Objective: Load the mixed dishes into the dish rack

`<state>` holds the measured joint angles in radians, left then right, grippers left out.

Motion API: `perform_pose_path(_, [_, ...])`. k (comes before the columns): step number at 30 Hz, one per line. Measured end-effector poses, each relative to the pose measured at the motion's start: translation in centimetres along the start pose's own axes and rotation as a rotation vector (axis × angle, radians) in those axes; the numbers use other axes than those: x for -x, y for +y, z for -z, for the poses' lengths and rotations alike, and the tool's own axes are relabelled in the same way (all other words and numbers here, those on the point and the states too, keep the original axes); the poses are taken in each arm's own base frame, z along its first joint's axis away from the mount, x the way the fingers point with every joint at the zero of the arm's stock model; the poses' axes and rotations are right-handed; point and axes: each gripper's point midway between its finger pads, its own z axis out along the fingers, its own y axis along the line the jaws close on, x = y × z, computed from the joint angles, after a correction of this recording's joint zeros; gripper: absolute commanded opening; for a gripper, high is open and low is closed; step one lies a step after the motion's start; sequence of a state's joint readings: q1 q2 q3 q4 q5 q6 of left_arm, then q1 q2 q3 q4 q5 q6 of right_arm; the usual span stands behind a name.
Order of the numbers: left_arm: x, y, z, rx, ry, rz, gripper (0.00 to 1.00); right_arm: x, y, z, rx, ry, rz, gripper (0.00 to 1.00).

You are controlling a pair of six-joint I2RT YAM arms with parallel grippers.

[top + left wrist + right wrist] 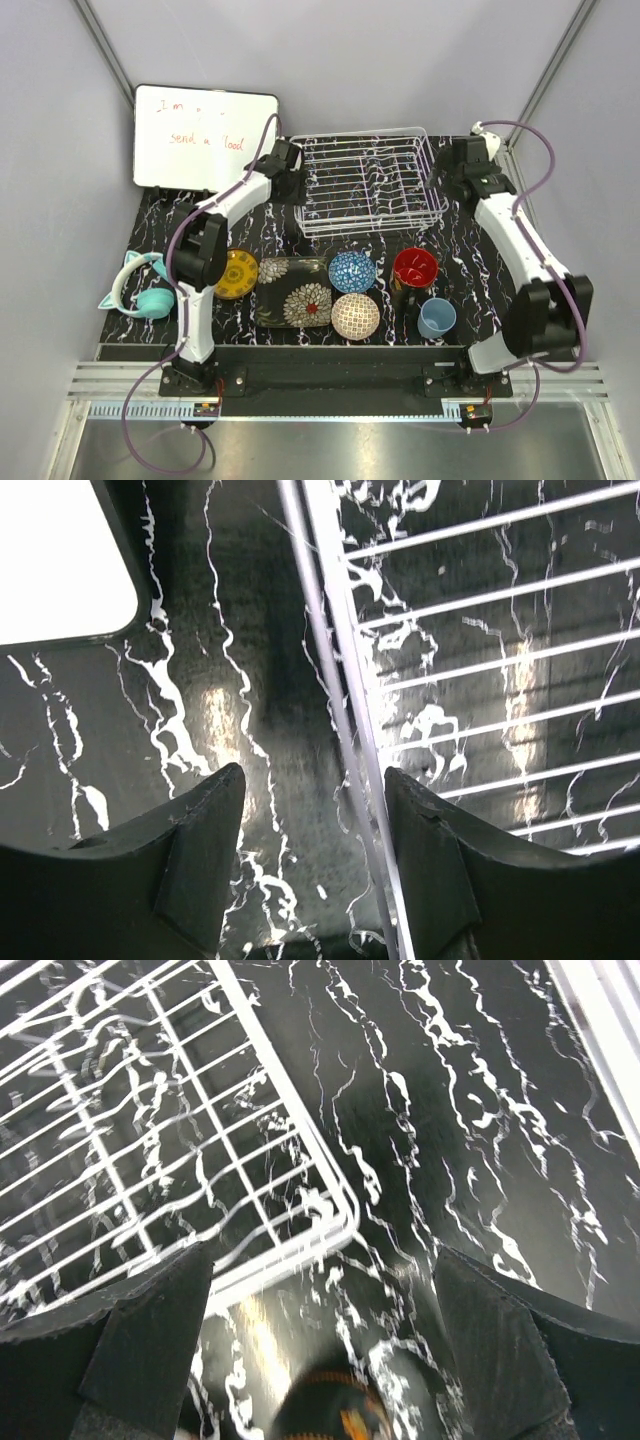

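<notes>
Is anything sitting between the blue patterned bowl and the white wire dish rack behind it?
Nothing visible does. Only bare black marbled tabletop lies between the blue patterned bowl and the near edge of the white wire dish rack.

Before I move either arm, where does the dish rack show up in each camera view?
Top external: the dish rack sits upper centre, right of the whiteboard.
Left wrist: it fills the right half, and its edge wire runs top to bottom.
Right wrist: it is upper left, with one corner near the centre.
Shared landmark: the black white-veined tabletop lies under the rack in all three.
</notes>
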<state>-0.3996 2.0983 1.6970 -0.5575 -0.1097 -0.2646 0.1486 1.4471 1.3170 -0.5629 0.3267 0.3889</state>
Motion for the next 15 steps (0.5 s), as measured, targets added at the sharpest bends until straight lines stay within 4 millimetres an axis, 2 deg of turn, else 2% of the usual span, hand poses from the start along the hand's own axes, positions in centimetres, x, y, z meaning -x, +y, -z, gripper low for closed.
perform_pose_path(3, [-0.2,0.1,0.4,-0.009,-0.006,-0.042,0.59,-0.8,0.7,-3.3,-0.021,0.030,0.012,0.96])
perform_pose_path(7, [0.0,0.0,0.5,-0.031,-0.029,-0.106,0.57,-2.5,1.3,-7.9,-0.062,0.081,0.047,0.87])
perform_pose_path(8, [0.0,0.0,0.5,-0.036,-0.039,-0.126,0.57,-2.9,1.5,-9.1,-0.068,0.091,0.057,0.78])
perform_pose_path(9, [0.1,0.0,0.5,-0.038,-0.049,-0.143,0.57,-3.4,1.6,-10.0,-0.074,0.104,0.066,0.74])
perform_pose_path(11, [0.1,0.2,0.6,-0.040,-0.066,-0.170,0.56,-4.5,1.5,-11.0,-0.083,0.129,0.078,0.66])
perform_pose_path(15, [0.2,0.5,0.7,-0.038,-0.080,-0.204,0.56,-5.6,1.4,-11.3,-0.076,0.154,0.071,0.64])
